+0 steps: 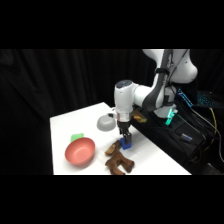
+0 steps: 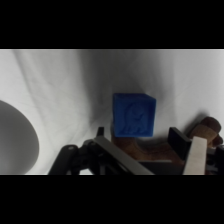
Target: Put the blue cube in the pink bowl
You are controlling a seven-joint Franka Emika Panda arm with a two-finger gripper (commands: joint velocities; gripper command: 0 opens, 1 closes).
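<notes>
The blue cube (image 2: 133, 115) sat on the white table below the gripper (image 1: 125, 141), which we saw open above it. We found no long axis on it; in the wrist view one embossed face met the camera squarely. A brown toy (image 1: 119, 159) lay touching at 6 o'clock, the pink bowl (image 1: 80, 151) at 9, a green block (image 1: 77, 136) behind the bowl, a grey bowl (image 1: 105, 122) at 11.

Deep-blue cube (image 2: 133, 115), salmon-pink bowl (image 1: 80, 151), white table (image 1: 67, 125)
</notes>
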